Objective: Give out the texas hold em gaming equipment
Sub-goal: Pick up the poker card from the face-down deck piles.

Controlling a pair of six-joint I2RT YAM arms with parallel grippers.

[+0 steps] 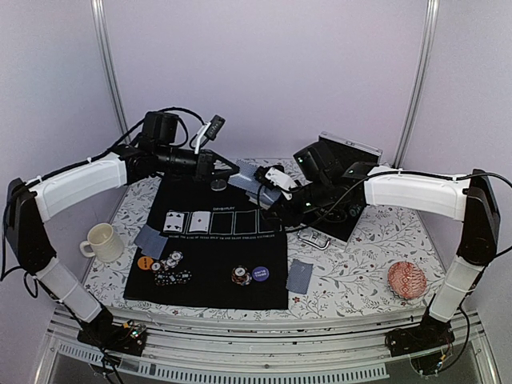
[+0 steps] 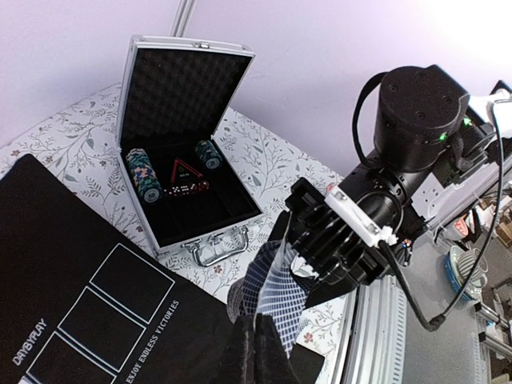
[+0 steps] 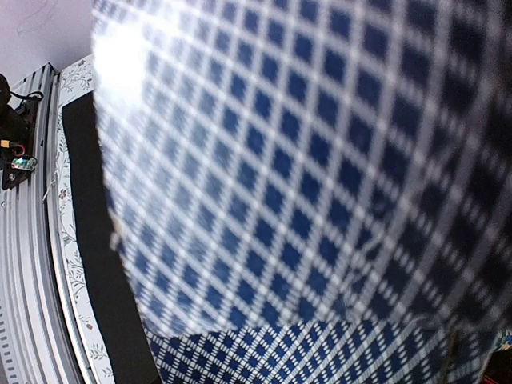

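- I am pressing my left claw (image 2: pixel 254 350) fully together on the near corner of the playing cards (image 2: pixel 278 290). The blue-checked backs are rising just beyond my fingertips.
- Just past that, my right claw (image 2: pixel 292 248) is clamping the far end of the same playing cards, its jaws partway closed around the pack. Its own camera is showing mostly checked card back.
- Handling, my judgement: the cards are looking thin, light, slick and bendy, and the sheet between the two claws appears to be curving. I am rating a corner or short-edge pinch as the best hold, with a gentle sliding pull. Too hard a squeeze is risking a crease, and too loose a one is risking several cards dragging out together.
- Below and left of my left claw, the black mat (image 2: pixel 80 272) is lying flat, its outlined card boxes facing up.
- Farthest beyond the left claw, the metal case (image 2: pixel 188 56) is standing open, with poker chips (image 2: pixel 142 172) lying as rolls inside.
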